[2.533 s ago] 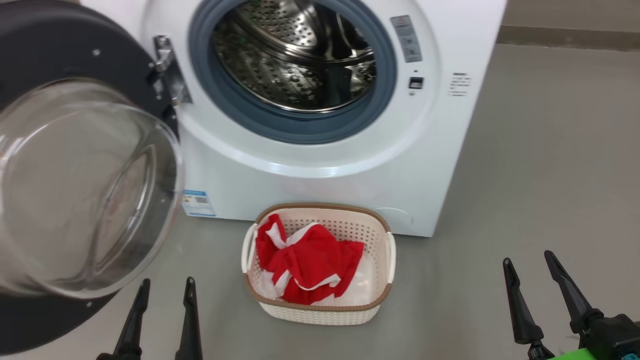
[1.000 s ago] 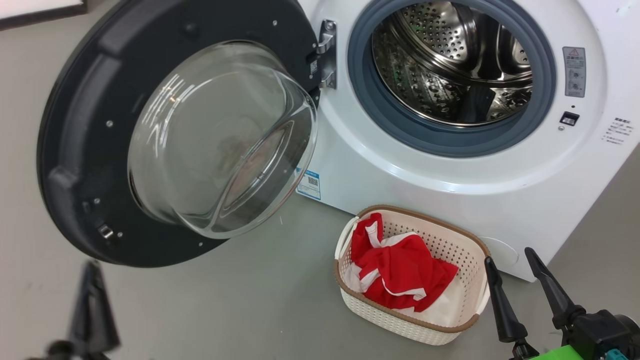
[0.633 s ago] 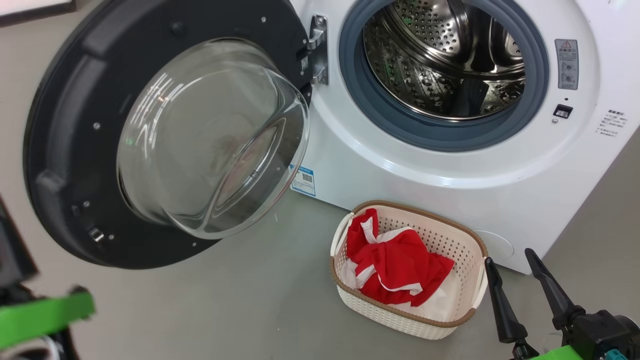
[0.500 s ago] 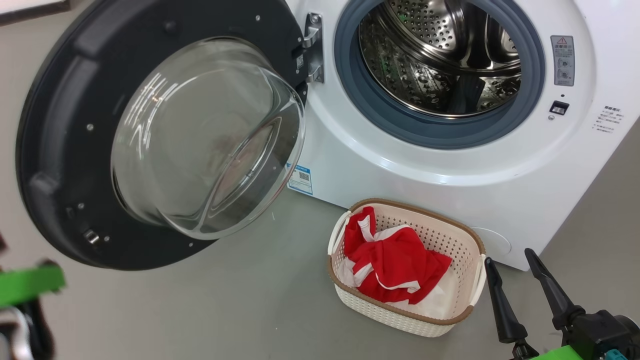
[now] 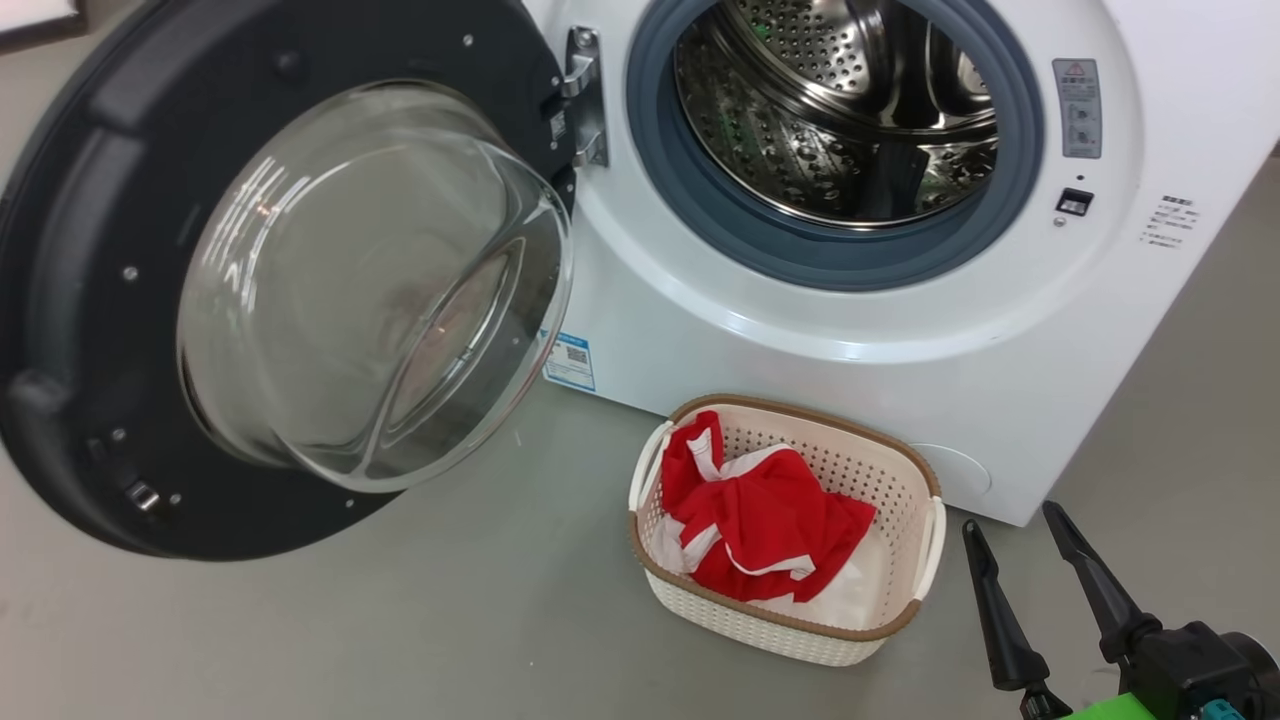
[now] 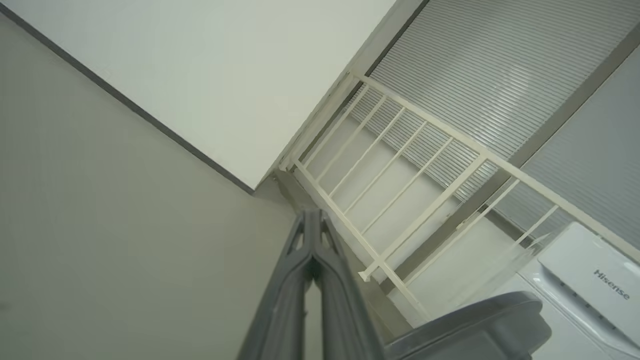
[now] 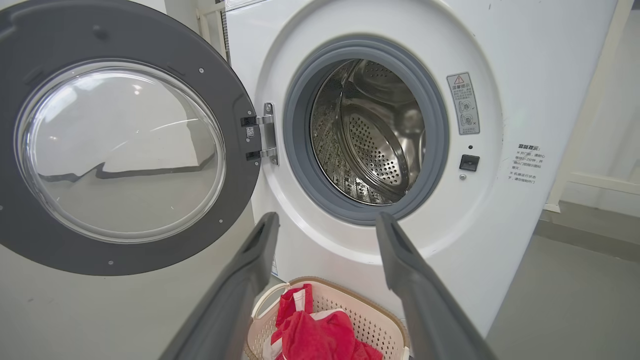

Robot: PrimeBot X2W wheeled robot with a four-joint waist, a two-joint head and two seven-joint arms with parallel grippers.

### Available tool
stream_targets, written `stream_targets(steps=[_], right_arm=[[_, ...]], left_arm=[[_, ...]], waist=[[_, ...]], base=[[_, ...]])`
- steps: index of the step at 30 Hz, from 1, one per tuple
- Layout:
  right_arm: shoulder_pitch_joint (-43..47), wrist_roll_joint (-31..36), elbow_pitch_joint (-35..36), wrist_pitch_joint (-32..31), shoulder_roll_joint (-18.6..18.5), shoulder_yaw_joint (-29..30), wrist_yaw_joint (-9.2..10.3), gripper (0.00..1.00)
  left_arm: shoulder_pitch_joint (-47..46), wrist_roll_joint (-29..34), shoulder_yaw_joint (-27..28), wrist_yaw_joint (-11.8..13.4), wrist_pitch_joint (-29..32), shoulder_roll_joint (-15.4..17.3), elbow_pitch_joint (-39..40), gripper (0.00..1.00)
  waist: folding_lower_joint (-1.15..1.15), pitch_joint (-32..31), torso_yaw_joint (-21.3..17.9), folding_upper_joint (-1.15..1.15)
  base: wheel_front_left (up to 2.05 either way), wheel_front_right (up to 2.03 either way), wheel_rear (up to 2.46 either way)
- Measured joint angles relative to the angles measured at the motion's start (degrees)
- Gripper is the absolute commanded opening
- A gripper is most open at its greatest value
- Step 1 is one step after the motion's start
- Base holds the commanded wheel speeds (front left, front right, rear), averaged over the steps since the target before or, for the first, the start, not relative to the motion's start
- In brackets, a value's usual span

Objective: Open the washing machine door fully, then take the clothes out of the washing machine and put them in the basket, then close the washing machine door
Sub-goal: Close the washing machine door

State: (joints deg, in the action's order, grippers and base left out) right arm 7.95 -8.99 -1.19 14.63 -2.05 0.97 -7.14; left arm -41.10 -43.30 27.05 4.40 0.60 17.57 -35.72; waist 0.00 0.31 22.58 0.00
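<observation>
A: How do the jaws stand?
B: On the right gripper (image 5: 1010,517) they gape wide and empty, near the basket (image 5: 790,404). On the left gripper (image 6: 312,225) they are clenched on nothing.
A: And the clothes (image 5: 765,525)?
B: Heaped in the basket, in front of the washing machine (image 5: 800,340). The washing machine door (image 5: 80,250) is swung open.

The right gripper (image 5: 1009,516) sits at the lower right of the head view. Its two dark fingers are spread apart, point up the frame and hold nothing. In the left wrist view the left gripper (image 6: 311,216) rises from the bottom edge, its fingers pressed together at the tips.
</observation>
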Motion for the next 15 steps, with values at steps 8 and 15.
stream_targets(steps=[8,15], right_arm=[[0.03,0.43,0.04,0.0,0.0,-0.33,0.0,1.0],[0.04,1.49,0.03,0.0,0.0,-1.27,0.0,1.0]], left_arm=[[-8.44,-13.16,6.66,-0.02,16.15,1.25,-11.6,0.0],[-10.67,-19.14,10.49,1.45,23.93,2.48,-17.59,0.0]], waist=[[0.0,0.15,-1.4,0.0],[0.0,0.31,-2.65,0.0]], base=[[0.0,0.0,0.0],[0.0,0.0,0.0]])
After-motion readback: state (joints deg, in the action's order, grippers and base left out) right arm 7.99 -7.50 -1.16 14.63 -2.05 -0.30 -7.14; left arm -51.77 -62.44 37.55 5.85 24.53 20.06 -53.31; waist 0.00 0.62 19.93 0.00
